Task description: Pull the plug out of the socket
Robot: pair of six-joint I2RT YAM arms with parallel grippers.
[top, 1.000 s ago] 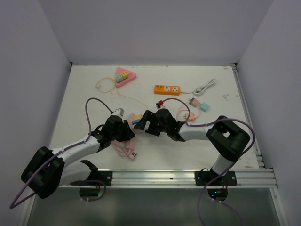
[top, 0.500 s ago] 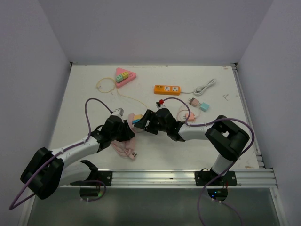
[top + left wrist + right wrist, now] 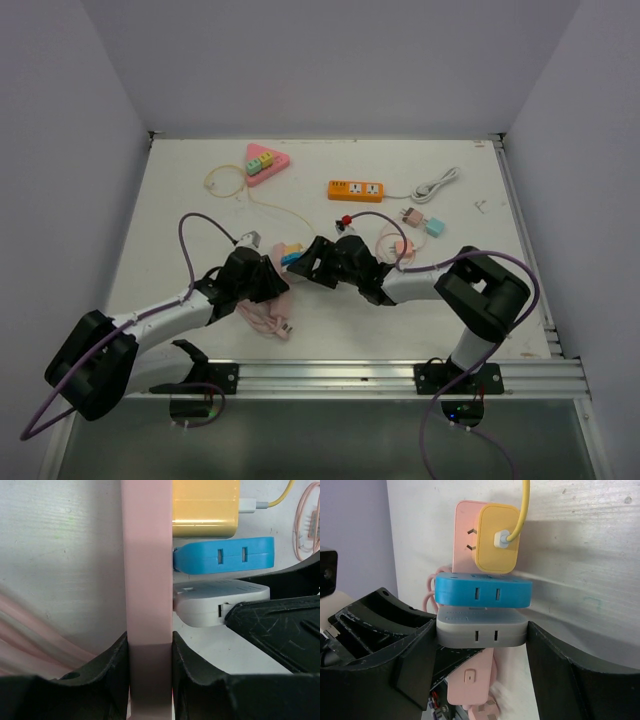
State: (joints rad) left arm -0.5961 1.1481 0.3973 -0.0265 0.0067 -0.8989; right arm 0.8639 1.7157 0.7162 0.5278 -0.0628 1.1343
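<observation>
A pink power strip (image 3: 147, 580) carries a yellow plug (image 3: 205, 507), a blue plug (image 3: 225, 555) and a grey-white plug (image 3: 215, 602) side by side. My left gripper (image 3: 148, 680) is shut on the strip's near end, one finger on each side. My right gripper (image 3: 481, 635) is shut on the grey-white plug (image 3: 481, 625), below the blue plug (image 3: 482, 591) and yellow plug (image 3: 497, 540). The grey-white plug's base still lies against the strip's face. In the top view both grippers meet at the table's middle front: left (image 3: 272, 280), right (image 3: 305, 262).
The strip's pink cable (image 3: 265, 318) coils near the front. An orange power strip (image 3: 357, 189) with a white cord (image 3: 437, 184), a pink triangular socket (image 3: 265, 161), a thin yellow cable (image 3: 225, 182) and small adapters (image 3: 425, 222) lie further back.
Both arms have shifted only very slightly. The grip on the strip is unchanged, and my right gripper has closed on the grey-white plug.
</observation>
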